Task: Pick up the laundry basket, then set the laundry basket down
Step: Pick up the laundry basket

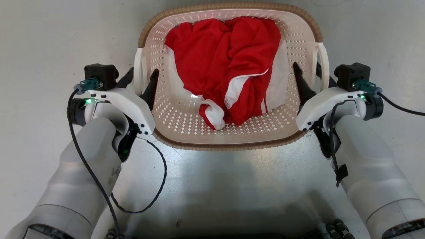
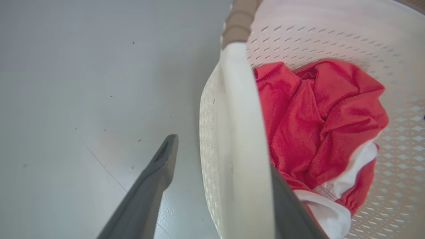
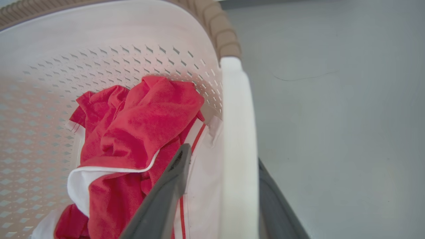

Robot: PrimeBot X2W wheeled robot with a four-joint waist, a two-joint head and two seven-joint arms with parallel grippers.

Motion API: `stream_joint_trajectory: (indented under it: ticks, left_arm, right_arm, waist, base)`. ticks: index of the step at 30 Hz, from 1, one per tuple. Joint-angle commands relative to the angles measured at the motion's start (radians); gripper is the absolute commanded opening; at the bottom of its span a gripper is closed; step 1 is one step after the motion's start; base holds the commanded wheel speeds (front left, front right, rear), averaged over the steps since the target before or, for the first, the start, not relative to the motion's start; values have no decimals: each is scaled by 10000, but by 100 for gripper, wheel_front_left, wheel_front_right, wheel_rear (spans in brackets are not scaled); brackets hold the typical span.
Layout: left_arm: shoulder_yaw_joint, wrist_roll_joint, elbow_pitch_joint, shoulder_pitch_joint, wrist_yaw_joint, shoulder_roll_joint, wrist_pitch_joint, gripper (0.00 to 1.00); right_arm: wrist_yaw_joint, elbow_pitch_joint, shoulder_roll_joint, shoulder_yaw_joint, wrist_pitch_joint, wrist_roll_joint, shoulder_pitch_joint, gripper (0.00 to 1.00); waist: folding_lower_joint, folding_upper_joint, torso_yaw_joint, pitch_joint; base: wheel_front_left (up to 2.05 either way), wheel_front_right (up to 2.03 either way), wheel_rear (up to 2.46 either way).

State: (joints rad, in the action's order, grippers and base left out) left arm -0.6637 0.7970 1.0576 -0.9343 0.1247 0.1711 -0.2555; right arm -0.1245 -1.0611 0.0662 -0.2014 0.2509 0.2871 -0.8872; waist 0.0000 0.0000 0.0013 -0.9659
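Note:
The laundry basket (image 1: 232, 145), cream and perforated with a brown rim, sits on the floor straight ahead. My left gripper (image 1: 140, 79) is open and straddles the white left handle (image 2: 239, 132), one finger inside the basket wall and the other finger (image 2: 156, 172) outside, close beside the handle. My right gripper (image 1: 311, 78) is open around the white right handle (image 3: 237, 139), with one finger (image 3: 169, 186) inside over the cloth and one outside against the handle.
A red and white garment (image 1: 229, 66) lies crumpled inside the basket. Pale grey floor (image 1: 49, 39) spreads on both sides. A black cable (image 1: 156, 186) hangs from my left wrist near the basket's front rim.

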Motion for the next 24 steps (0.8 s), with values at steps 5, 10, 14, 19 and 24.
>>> stream_joint_trajectory:
  ticks: [5,10,14,19,24]
  left_arm:
    - [-149,264,28,74,59,306,-63,0]
    - [-528,627,174,172,59,267,-63,0]
    - [-795,862,308,247,59,229,-63,0]
    - [-1243,1308,506,392,59,175,133,0]
    - [-1614,1753,708,636,59,121,530,0]
  right_arm:
    - [-62,-83,-160,-297,109,189,309,0]
    - [-62,-115,-160,-402,109,250,403,0]
    - [-62,-163,-160,-532,109,346,513,0]
    - [-62,-358,-160,-939,109,717,739,0]
    - [-62,-748,-160,-1714,109,1363,983,0]
  waist:
    - [0,0,-2,84]
    - [0,0,-32,444]
    - [0,0,-48,783]
    - [0,0,-61,1517]
    - [0,0,-106,2436]
  base:
    - [0,0,0]
    - [0,0,0]
    - [0,0,0]
    - [0,0,0]
    - [0,0,0]
